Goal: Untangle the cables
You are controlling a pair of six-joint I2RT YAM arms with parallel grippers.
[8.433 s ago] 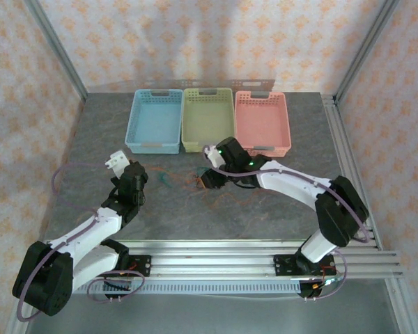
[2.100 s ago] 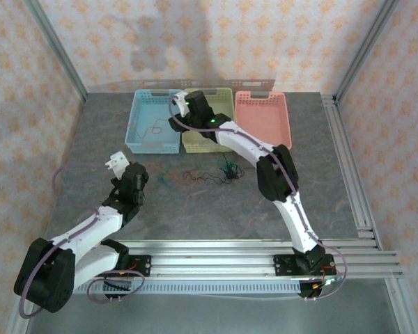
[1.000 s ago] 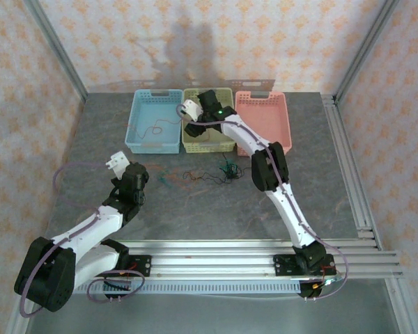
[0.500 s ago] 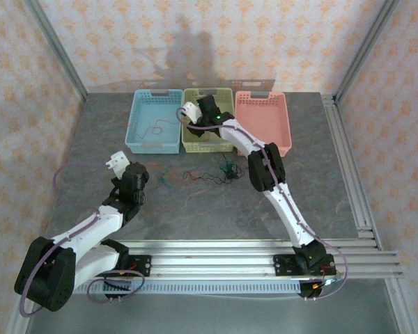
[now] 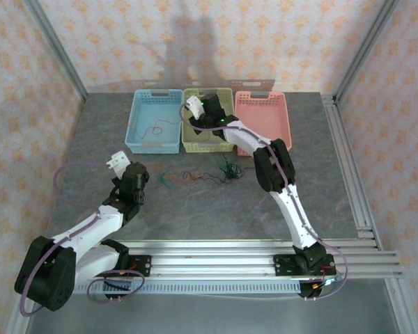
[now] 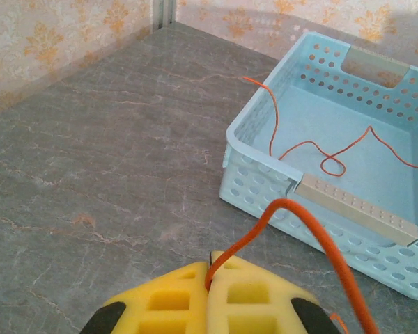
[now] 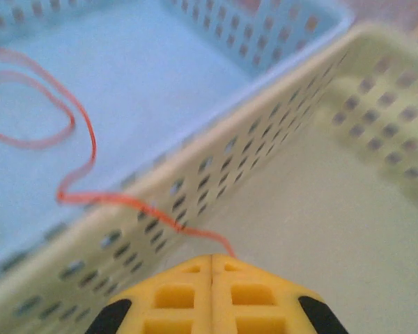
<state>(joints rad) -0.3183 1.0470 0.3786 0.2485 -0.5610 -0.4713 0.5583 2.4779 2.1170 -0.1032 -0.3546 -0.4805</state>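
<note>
- While my left claw [image 6: 210, 273] stays clenched on an orange cable [image 6: 313, 229] that arches up and off to its right, the blue basket [image 6: 258, 149] sits just ahead on the tabletop [image 6: 90, 139]. A thin orange wire [image 6: 327, 156] lies looped on the basket floor, one end poking up over the wall.
- At the right wrist, my right claw [image 7: 212, 261] has just gone from spread to clenched. It hangs over the green basket [image 7: 376, 104]. The thin wire's tail crosses the wall from the blue basket on the claw's left and reaches the tips, just right of the seam. Whether it is pinched there or merely passes underneath, I cannot tell.
- From above, the remaining cables [image 5: 219, 170] lie knotted on the tabletop, well behind the right claw and ahead and to the right of the left one. I judge one strand sorted into its basket, though its tail spills over the wall, and that knot is what is left to work.
</note>
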